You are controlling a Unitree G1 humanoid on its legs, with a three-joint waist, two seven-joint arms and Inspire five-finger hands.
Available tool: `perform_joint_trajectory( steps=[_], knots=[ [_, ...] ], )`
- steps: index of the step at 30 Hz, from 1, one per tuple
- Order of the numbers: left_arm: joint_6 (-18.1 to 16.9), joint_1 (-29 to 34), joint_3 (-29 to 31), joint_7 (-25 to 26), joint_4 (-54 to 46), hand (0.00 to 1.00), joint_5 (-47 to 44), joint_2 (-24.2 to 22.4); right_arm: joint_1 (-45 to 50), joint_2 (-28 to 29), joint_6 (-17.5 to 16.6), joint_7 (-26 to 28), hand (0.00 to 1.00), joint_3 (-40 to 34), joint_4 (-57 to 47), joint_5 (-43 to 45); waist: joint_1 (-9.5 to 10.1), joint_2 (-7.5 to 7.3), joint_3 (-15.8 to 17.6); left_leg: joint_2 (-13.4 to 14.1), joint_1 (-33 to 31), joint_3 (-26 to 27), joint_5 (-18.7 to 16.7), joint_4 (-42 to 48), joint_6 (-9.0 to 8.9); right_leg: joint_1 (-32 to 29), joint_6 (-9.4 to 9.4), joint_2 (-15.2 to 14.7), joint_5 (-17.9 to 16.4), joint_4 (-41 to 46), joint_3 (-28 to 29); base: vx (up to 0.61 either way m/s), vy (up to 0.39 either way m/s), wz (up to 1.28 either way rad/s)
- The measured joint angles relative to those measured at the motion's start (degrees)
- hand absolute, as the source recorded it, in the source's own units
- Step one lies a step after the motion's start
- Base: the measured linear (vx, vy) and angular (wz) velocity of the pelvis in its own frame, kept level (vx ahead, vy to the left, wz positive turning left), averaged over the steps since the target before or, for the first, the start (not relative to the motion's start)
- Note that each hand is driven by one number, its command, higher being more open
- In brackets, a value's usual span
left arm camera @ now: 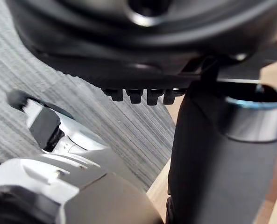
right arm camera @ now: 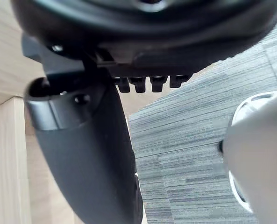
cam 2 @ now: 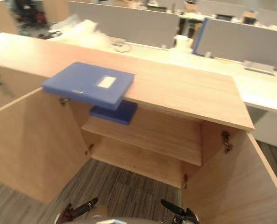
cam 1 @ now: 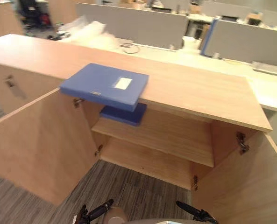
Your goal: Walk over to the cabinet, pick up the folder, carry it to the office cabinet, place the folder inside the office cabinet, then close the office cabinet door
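Facing cabinet (cam 1: 199, 88); left hand (left arm camera: 213, 154) and right hand (right arm camera: 87, 154) hang empty, fingers relaxed. I'd step closer squarely, then take folder (cam 1: 105, 85) by its overhanging front edge, thumb underneath.

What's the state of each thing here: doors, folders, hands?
left cabinet door: open.
right cabinet door: open.
top folder: flat on the cabinet top, overhanging its front edge, not held.
shelf folder: flat on the upper shelf.
left hand: low, open, empty.
right hand: low, open, empty.
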Motion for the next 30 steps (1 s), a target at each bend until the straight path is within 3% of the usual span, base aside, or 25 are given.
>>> perform_joint_trajectory(
  steps=[1, 2, 3, 4, 6, 7, 12, 18, 21, 23, 26, 30],
  knots=[
    [0.1, 0.1, 0.0, 0.3, 0.1, 1.00, 0.0, -0.4, 0.1, -0.2, -0.2, 0.0, 1.00, 0.0, -0.1, 0.0, 0.08, 0.57, -0.2, -2.0, 0.5, -3.8, 0.7, -8.8, 0.46, 0.7, 0.63, 0.0, 0.3, -1.0, 1.9, 0.22, 0.334, -0.93],
    [0.1, 0.2, -0.3, 0.6, 0.5, 1.00, -0.4, -1.0, 0.3, -0.6, -0.2, 0.0, 1.00, 0.0, -0.3, -0.1, 0.16, 1.75, -0.7, -3.2, 0.4, -7.5, 6.4, -16.0, 1.17, 1.2, 1.70, 0.4, 0.2, -1.2, 3.4, 0.24, 0.353, -0.87],
    [0.2, 0.2, -0.3, 0.7, 0.5, 1.00, -0.8, -1.5, 0.4, -0.8, -0.1, 0.0, 1.00, -0.1, -0.4, -0.1, 0.49, 2.28, -0.9, -3.4, 0.9, -8.2, 9.9, -16.5, -0.70, 1.7, 2.61, 0.5, 0.1, -1.4, 4.3, 0.26, 0.260, -0.55],
    [0.2, 0.1, -0.5, 0.8, 0.7, 1.00, -1.5, -0.2, 1.0, 0.3, -0.1, 0.0, 1.00, -0.1, -0.6, -0.1, 0.38, 0.35, -1.3, -4.7, 2.2, -7.4, 10.1, -18.3, -0.31, 2.3, 3.99, -1.1, 0.4, -2.6, 4.8, 0.22, 0.156, -0.25],
    [0.1, 0.2, -1.1, 0.8, 0.9, 1.00, -1.7, 1.2, 2.0, 2.1, -0.1, 0.3, 1.00, -0.2, -1.5, -0.3, 0.74, -2.26, -2.6, -6.8, 3.4, -5.7, 11.1, -21.8, 0.95, 2.0, 4.92, -4.0, 0.5, -3.3, 4.9, 0.25, 0.121, -0.12],
    [0.2, 0.1, -1.0, 0.7, 1.5, 1.00, -1.7, 1.4, 2.5, 2.5, -0.1, 0.7, 1.00, -0.2, -2.3, -0.5, 0.77, -2.59, -2.9, -7.9, 4.5, -5.0, 11.5, -23.3, 1.58, 2.3, 5.63, -5.4, 0.8, -3.3, 4.9, 0.21, 0.122, -0.11],
    [0.2, 0.0, -2.0, -1.7, 3.3, 1.00, -4.2, 1.4, 2.8, 2.6, -0.1, 2.7, 1.00, -0.3, -3.7, -2.5, 0.63, -1.72, -4.0, -11.1, 7.7, -3.9, 14.2, -30.1, 3.82, 2.7, 8.11, -9.0, 2.2, -4.6, 4.8, 0.11, 0.110, -0.02],
    [0.3, 1.0, -5.4, -4.9, 2.5, 1.00, -16.3, 1.8, 3.0, 3.0, 0.3, 4.3, 1.00, -0.1, -4.4, -4.6, 0.79, -1.72, -4.2, -11.8, 10.1, -4.6, 17.7, -36.2, 4.35, 2.6, 8.77, -10.2, 2.7, -4.2, 3.6, -0.01, 0.007, 0.07],
    [0.3, 3.8, -10.2, -4.8, -6.1, 1.00, -21.8, 1.6, 3.9, 3.1, 0.7, 4.4, 1.00, 0.5, -5.9, -4.6, 1.16, -1.93, -4.2, -12.1, 10.2, -5.6, 19.3, -38.1, 4.36, 2.3, 8.79, -10.6, 2.7, -4.2, 2.5, -0.07, -0.021, 0.17],
    [0.4, 7.7, -14.1, -4.8, -18.5, 1.00, -25.3, 0.2, 4.8, 2.8, 1.0, 4.3, 1.00, 4.1, -6.9, -4.6, 1.88, -1.84, -4.1, -12.3, 9.7, -6.3, 20.1, -39.9, 4.10, 1.9, 8.90, -10.8, 2.5, -4.1, 1.7, -0.10, -0.015, 0.16],
    [0.4, 12.0, -15.3, -5.2, -35.2, 1.00, -27.5, -3.4, 5.0, 2.4, 1.7, 4.2, 1.00, 8.0, -6.9, -4.6, 2.53, -2.34, -3.6, -12.9, 8.6, -7.7, 20.1, -39.5, 4.05, 1.6, 8.92, -11.3, 1.3, -3.5, -0.8, -0.09, -0.013, 0.27],
    [0.4, 14.9, -14.9, -3.5, -49.3, 1.00, -24.7, -5.1, 5.0, 2.2, 2.1, 3.9, 1.00, 11.4, -6.4, -4.6, 3.99, -3.18, -3.4, -13.5, 6.8, -9.7, 20.8, -37.5, 3.68, 1.4, 9.10, -11.8, -0.7, -1.1, -4.9, -0.04, -0.037, 0.55]
  ],
)
